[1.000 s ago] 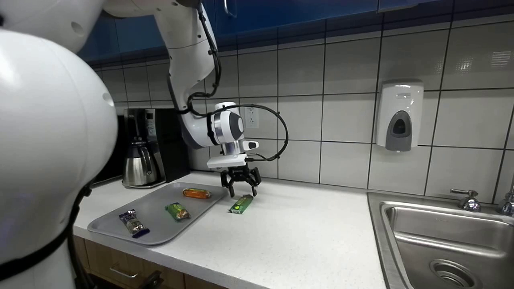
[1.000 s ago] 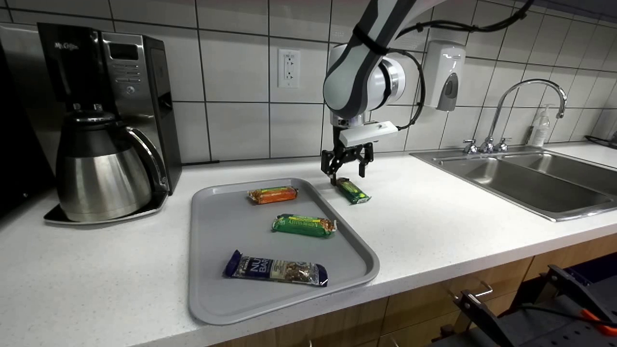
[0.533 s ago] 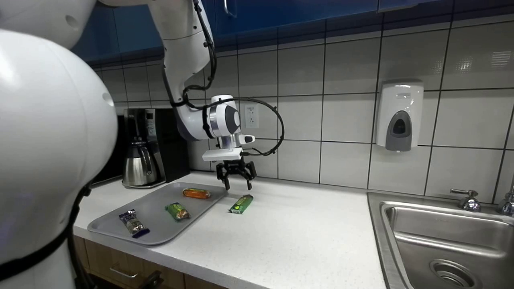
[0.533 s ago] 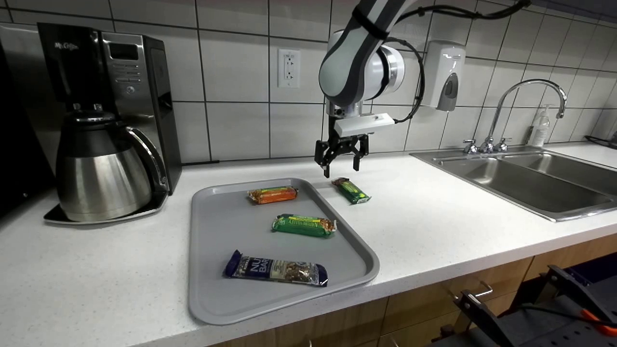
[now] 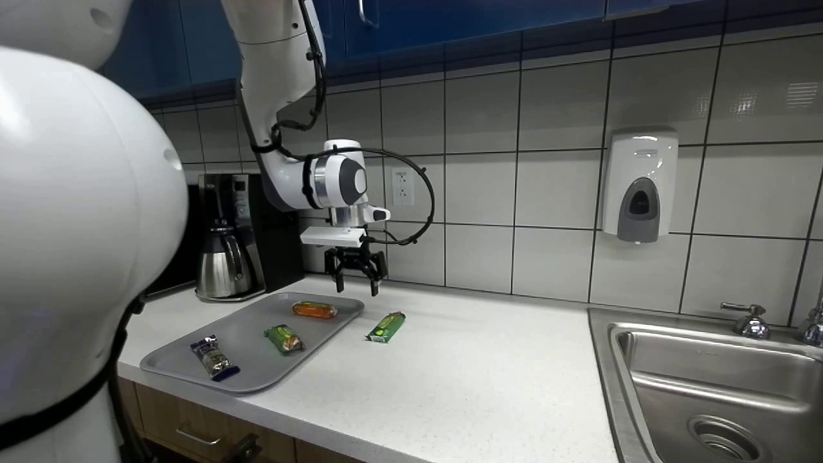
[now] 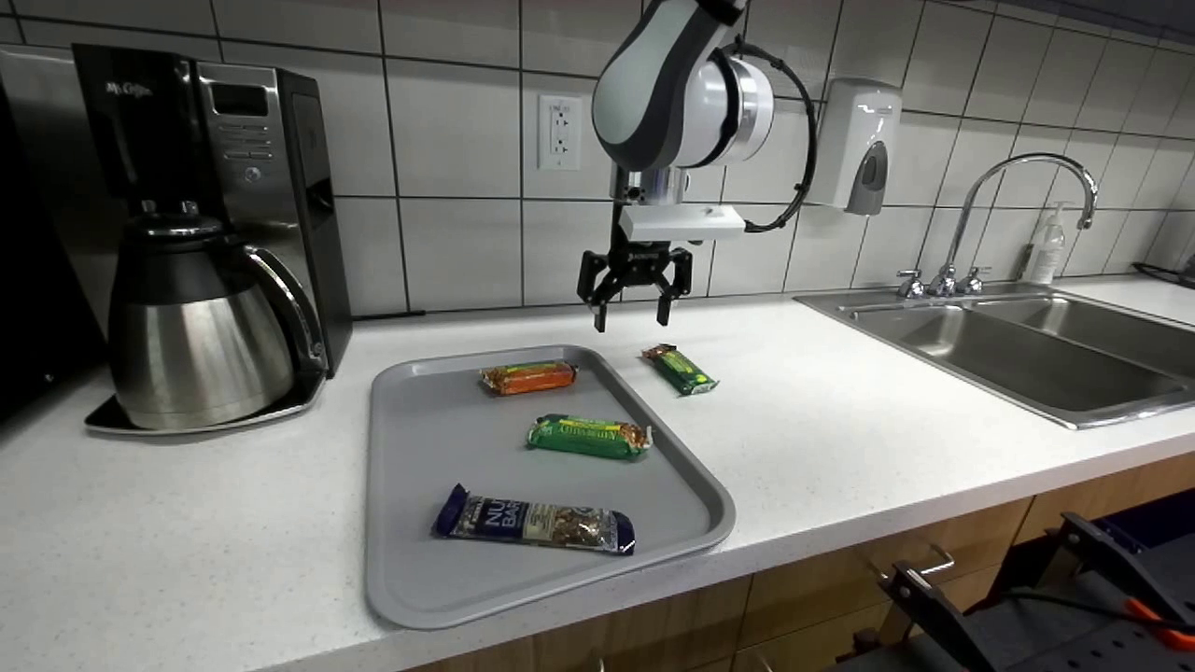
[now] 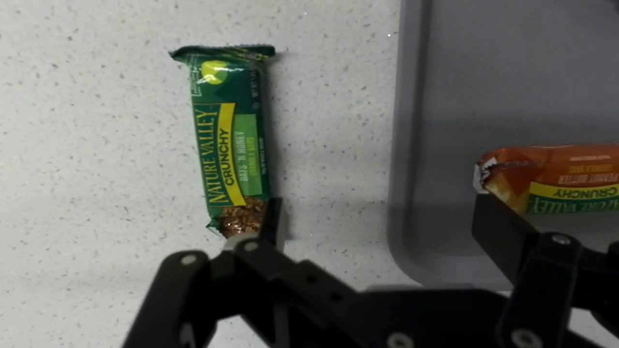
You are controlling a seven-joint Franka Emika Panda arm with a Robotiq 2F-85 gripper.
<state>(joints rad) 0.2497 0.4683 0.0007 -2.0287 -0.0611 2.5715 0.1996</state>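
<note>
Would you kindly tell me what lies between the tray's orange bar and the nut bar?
A green bar lies between the orange bar and the nut bar, as both exterior views show.

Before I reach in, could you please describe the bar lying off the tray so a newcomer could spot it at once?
On the counter, find the tray, then look beside it, toward the sink. There lies a green bar with a yellow stripe reading CRUNCHY. Another green bar lies on the tray; this is the only bar off it.
</note>
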